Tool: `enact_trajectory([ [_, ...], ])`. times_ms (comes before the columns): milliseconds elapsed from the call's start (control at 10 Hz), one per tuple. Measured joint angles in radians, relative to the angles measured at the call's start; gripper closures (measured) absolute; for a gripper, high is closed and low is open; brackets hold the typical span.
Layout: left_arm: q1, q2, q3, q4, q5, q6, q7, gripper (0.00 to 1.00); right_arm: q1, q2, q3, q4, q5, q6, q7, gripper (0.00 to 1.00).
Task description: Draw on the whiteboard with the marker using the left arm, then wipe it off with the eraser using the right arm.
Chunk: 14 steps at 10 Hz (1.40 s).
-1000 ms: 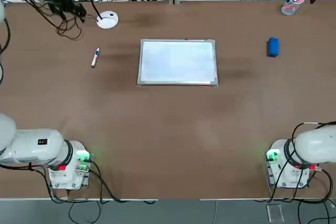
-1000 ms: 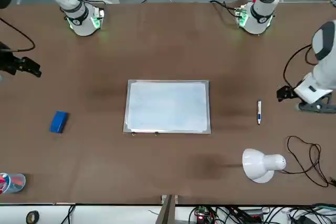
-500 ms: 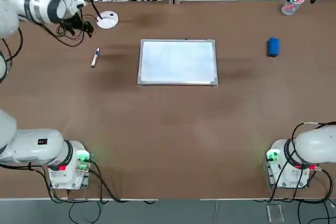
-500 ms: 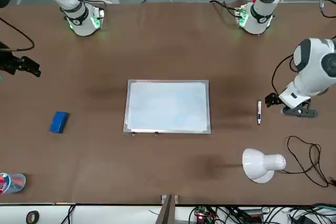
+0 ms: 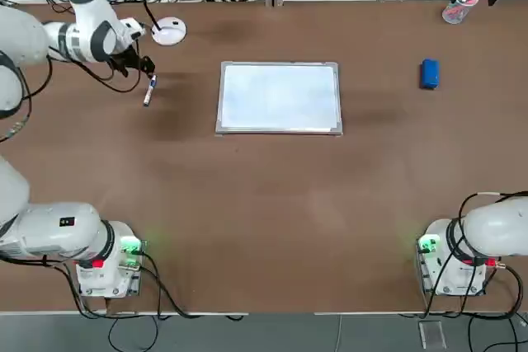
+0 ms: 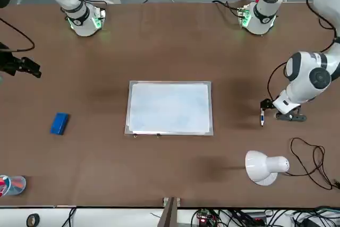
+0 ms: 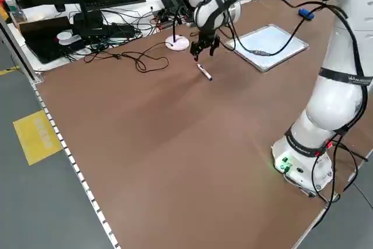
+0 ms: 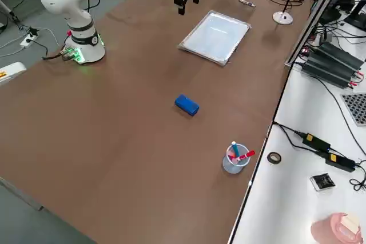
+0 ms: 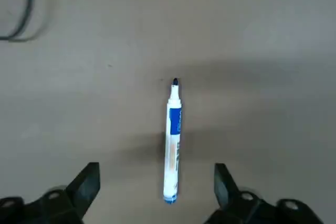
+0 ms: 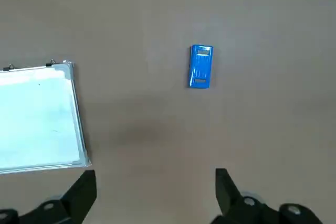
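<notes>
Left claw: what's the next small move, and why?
Probably lower the left claw straight down around the marker, then close. Its fingers stand open with the marker lined up between them in the wrist view, uncapped and lying on the table, not gripped.

uncapped white marker (image 9: 172, 150), seemingly blue-tipped, lying left of whiteboard (image 5: 279, 98)

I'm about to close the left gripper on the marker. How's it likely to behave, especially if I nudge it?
The marker will probably roll sideways if one finger touches first, since its barrel is round and nothing braces it. It looks stiff and light, being a slim pen. The smooth white barrel may slip or twist if the left gripper pinches off-centre.
</notes>
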Motion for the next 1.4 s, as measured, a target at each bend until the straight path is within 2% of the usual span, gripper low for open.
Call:
enact_trajectory([
  [100,-0.001,0.020,-0.001,-0.007,0.000,0.023,0.000,0.07,0.000,0.000,0.000,0.000,0.000,0.000,0.000,0.00],
  [300,-0.001,0.049,-0.001,-0.016,0.000,0.041,0.000,0.19,0.000,0.000,-0.001,0.000,0.000,-0.001,0.000,0.00],
  [400,-0.001,0.059,-0.001,-0.019,0.000,0.046,0.000,0.19,0.000,0.000,-0.001,0.000,0.000,-0.001,0.000,0.00],
  [500,-0.001,0.068,-0.001,-0.019,0.000,0.051,0.000,0.25,0.000,0.000,-0.001,0.000,0.000,-0.001,0.000,0.00],
  [1100,-0.002,0.095,-0.001,-0.020,0.000,0.059,0.000,0.37,0.000,0.000,-0.001,0.000,0.000,-0.003,-0.004,0.00],
  [1400,-0.003,0.098,-0.002,-0.021,0.000,0.059,0.000,0.64,0.000,0.000,-0.001,0.000,0.000,-0.003,-0.005,0.00],
])
